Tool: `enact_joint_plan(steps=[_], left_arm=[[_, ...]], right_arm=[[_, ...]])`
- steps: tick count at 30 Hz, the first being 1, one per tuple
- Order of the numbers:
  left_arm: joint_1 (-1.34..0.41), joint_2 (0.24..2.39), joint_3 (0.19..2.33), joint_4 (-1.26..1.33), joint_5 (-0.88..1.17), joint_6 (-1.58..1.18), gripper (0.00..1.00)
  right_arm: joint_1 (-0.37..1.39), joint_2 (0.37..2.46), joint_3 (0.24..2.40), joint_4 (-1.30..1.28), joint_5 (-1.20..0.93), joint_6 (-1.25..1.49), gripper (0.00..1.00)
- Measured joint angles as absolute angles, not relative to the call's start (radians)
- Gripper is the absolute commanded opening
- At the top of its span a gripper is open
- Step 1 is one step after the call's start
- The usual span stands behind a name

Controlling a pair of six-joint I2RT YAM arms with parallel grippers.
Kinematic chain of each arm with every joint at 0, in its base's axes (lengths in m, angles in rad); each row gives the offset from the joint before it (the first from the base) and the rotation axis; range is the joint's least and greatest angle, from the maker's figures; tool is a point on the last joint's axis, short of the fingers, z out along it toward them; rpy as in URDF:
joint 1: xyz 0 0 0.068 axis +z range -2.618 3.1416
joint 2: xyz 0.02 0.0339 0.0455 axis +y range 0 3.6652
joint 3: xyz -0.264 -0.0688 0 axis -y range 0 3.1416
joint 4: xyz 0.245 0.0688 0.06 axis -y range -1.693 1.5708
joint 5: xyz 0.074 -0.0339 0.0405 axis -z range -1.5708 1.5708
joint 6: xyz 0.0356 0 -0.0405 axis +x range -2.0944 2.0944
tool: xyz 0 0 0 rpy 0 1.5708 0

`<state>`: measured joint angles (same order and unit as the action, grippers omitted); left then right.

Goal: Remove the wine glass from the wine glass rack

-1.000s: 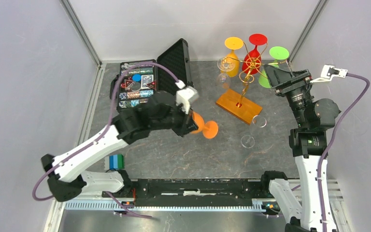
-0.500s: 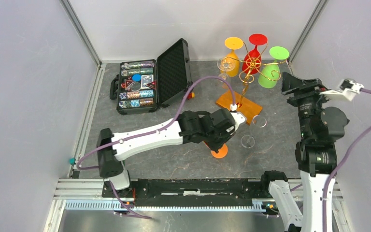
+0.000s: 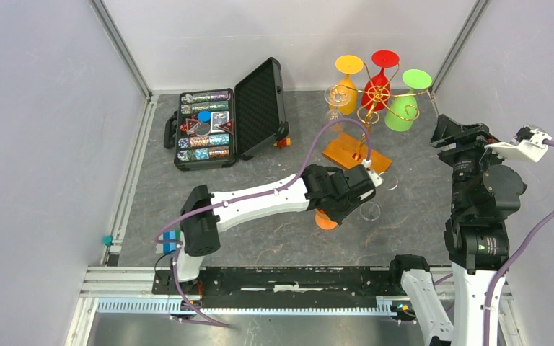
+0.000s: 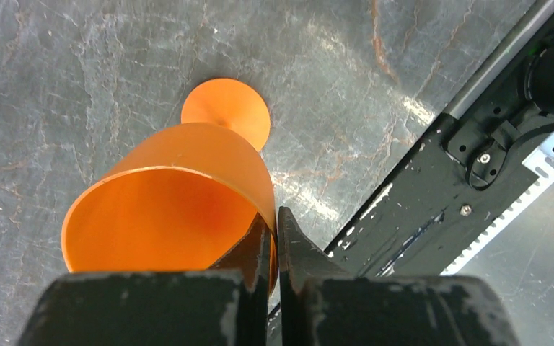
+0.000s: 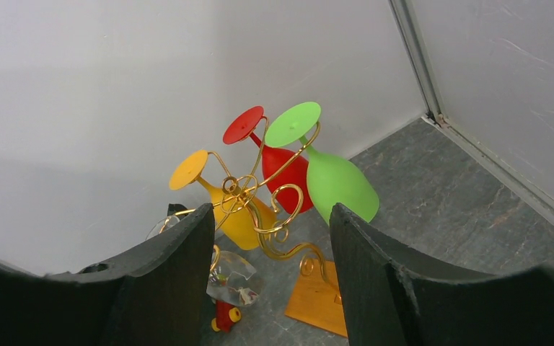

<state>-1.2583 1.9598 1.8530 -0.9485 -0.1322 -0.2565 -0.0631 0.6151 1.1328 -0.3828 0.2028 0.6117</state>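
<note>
The gold wire wine glass rack (image 3: pixel 369 101) stands on its orange-brown wooden base (image 3: pixel 346 153) at the back right. Yellow (image 3: pixel 346 76), red (image 3: pixel 382 72), green (image 3: pixel 404 108) and clear (image 3: pixel 337 97) glasses hang on it upside down. My left gripper (image 3: pixel 346 196) is shut on the rim of an orange wine glass (image 4: pixel 187 187), one finger inside the bowl and one outside, with its foot (image 4: pixel 225 112) down at the table. My right gripper (image 5: pixel 270 213) is open and empty, facing the rack (image 5: pixel 260 191) from a distance. It also shows in the top view (image 3: pixel 462 133).
A clear glass (image 3: pixel 375 198) stands on the table just right of my left gripper, near the rack's base. An open black case (image 3: pixel 231 119) sits at the back left, with a small red and yellow object (image 3: pixel 283 143) beside it. The black front rail (image 4: pixel 433 209) runs close by.
My left arm swung right with the orange glass, from the table's middle to beside the clear glass. My right gripper drew back from the rack, to the right and nearer.
</note>
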Motion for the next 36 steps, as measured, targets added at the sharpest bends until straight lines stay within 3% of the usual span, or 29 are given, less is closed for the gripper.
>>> enact_joint_plan(steps=[4,14,20,29,36], left_arm=[[-1.258,1.993,1.894,-0.95,-0.153,-0.244,0.12],[-1.258,2.013,1.949,-0.955,-0.157,-0.227,0.51],[-1.252,1.966,1.917,-0.928,-0.145,-0.222,0.64],[-1.134,1.575,1.671,-0.675,-0.079,-0.228,0.91],[-0.818,1.316,1.429,-0.368,-0.016,-0.367,1.0]], right_arm=[[-0.063,0.615,1.133,-0.384,0.204,0.611,0.64],[-0.063,0.62,1.132,-0.384,0.18,0.613,0.64],[-0.063,0.645,1.132,-0.384,0.125,0.625,0.64],[-0.063,0.65,1.131,-0.377,0.05,0.639,0.66],[-0.063,0.667,1.111,-0.344,-0.053,0.653,0.66]])
